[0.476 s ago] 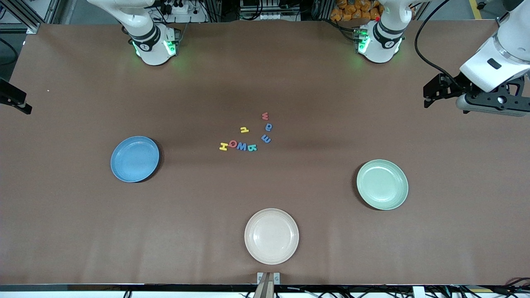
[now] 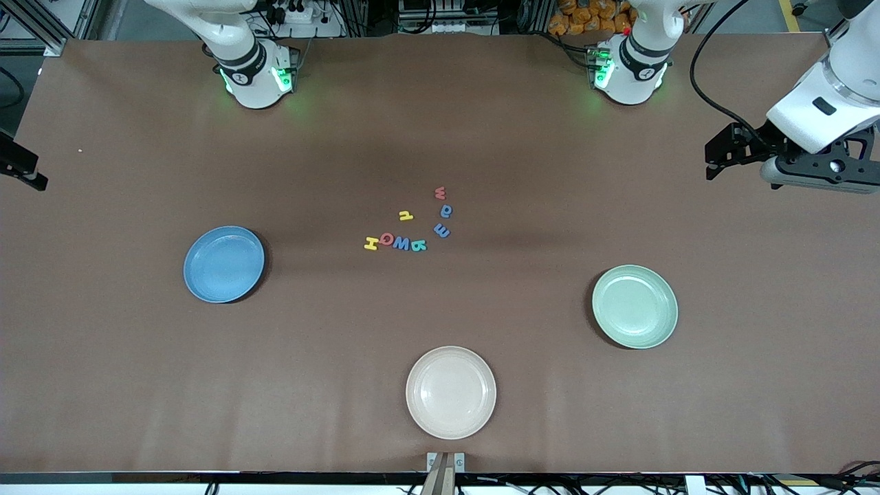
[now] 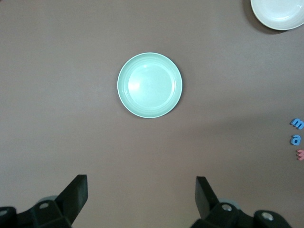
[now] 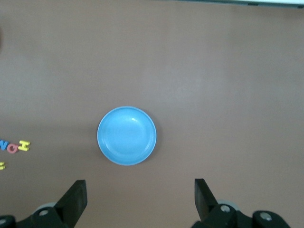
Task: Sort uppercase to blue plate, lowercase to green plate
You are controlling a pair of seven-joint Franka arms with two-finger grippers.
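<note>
Right gripper, fingers spread and empty, hangs high at the right arm's table end. Blue plate is empty. All 8 letters lie clustered mid-table; sorting has not begun, so a descent onto 1 letter comes next. Green plate is empty. Left gripper, also spread, has barely moved.

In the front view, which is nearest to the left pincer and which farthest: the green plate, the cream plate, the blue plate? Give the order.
From the left pincer, up at the left arm's end of the table:
1. Green plate, at the same end.
2. Cream plate, mid-table, nearest to the front camera.
3. Blue plate, toward the right arm's end.
</note>
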